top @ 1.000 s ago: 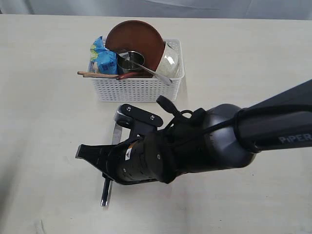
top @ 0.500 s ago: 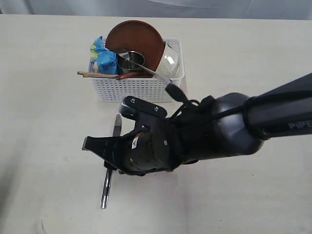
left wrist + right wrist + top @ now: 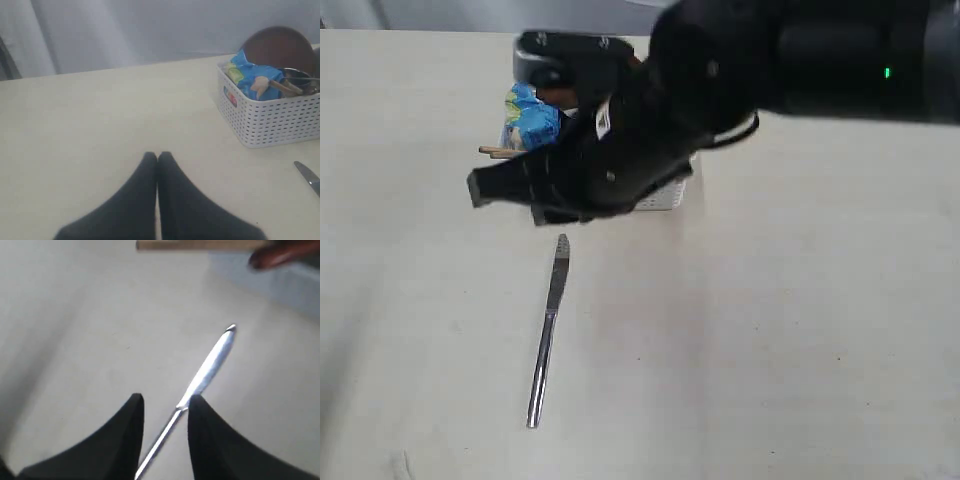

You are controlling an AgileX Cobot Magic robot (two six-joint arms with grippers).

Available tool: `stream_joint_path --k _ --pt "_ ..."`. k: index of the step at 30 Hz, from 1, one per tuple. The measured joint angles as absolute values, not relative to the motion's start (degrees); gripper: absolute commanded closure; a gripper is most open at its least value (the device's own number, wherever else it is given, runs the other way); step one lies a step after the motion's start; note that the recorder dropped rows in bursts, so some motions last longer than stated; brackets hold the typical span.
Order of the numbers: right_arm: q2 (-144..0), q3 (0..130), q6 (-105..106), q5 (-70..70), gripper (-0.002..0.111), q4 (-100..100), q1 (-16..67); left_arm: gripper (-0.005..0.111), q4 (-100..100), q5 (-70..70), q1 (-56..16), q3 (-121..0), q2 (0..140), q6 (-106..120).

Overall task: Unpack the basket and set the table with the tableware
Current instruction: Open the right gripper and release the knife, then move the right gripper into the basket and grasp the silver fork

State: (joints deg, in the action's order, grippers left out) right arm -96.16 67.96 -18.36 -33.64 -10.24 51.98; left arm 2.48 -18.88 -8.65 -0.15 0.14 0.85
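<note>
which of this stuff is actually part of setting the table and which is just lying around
Part of the job: knife lying on the table, white basket, reddish-brown plate, steel cup, wooden chopsticks.
Just lying about: blue snack bag, in the basket.

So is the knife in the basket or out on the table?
Out: the knife lies flat on the table, apart from the basket.

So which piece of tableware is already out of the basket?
The steel knife: it lies flat on the table, apart from the basket, while the plate and chopsticks sit in it.
</note>
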Motion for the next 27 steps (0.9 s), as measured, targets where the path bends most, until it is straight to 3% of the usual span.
stream_joint_path --k 3,5,13,27 --pt "-96.16 80.87 -29.14 -47.90 0.078 15.26 51.70 0.106 2.48 -18.88 -8.65 -0.15 0.14 0.85" --pt "-97.43 86.46 -30.27 -53.88 0.078 20.61 50.32 0.106 2.48 -18.88 -8.65 -0.15 0.14 0.85" --pt "-111.10 96.76 -17.51 -60.91 0.078 13.64 47.74 0.106 2.48 -18.88 -8.65 -0.15 0.14 0.85" --pt "-123.81 104.36 -15.04 -62.14 0.078 19.57 47.74 0.106 2.48 -18.88 -8.65 -0.15 0.14 0.85"
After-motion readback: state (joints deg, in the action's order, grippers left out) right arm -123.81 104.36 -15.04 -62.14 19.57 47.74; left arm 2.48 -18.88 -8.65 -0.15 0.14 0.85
